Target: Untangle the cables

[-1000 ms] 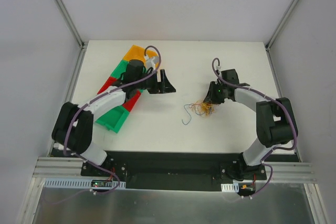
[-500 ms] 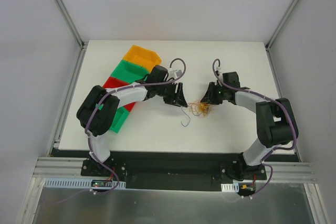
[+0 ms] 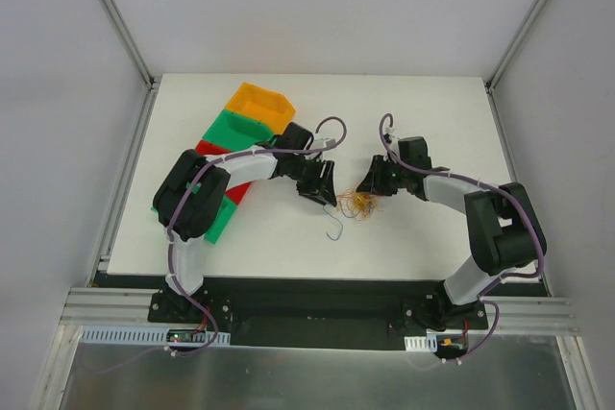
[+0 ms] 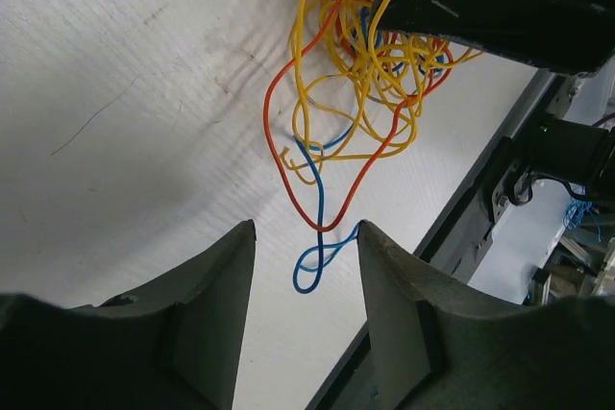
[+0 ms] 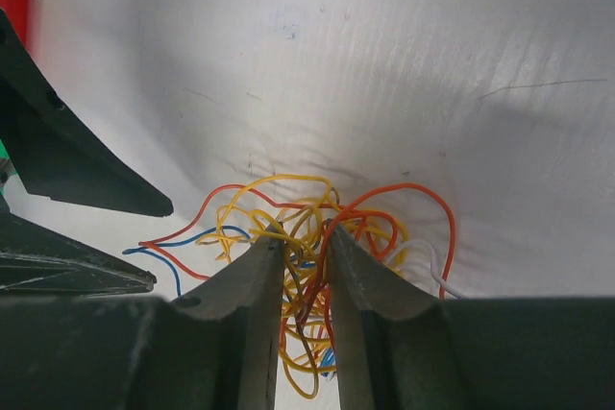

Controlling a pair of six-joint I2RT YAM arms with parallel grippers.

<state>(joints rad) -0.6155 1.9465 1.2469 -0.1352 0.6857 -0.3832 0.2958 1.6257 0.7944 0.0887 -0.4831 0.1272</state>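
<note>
The white desk [image 3: 432, 122] carried the work. The right claw [image 5: 306, 254] was clenched on strands mid-clump, probably anchoring the cables [image 3: 363, 205]. The left claw [image 4: 307, 232] was released, straddling their loose blue end, likely to draw it free

Nope, nothing readable anywhere in these shots. No text, labels, brands or numbers on the white worktop [image 3: 432, 112] or the orange, green and red plastic bins [image 3: 240, 127].

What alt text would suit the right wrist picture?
The right arm's fingers pinch strands from a clump of yellow, orange and blue cables on a white table. The left arm's fingers sit at left.
</note>
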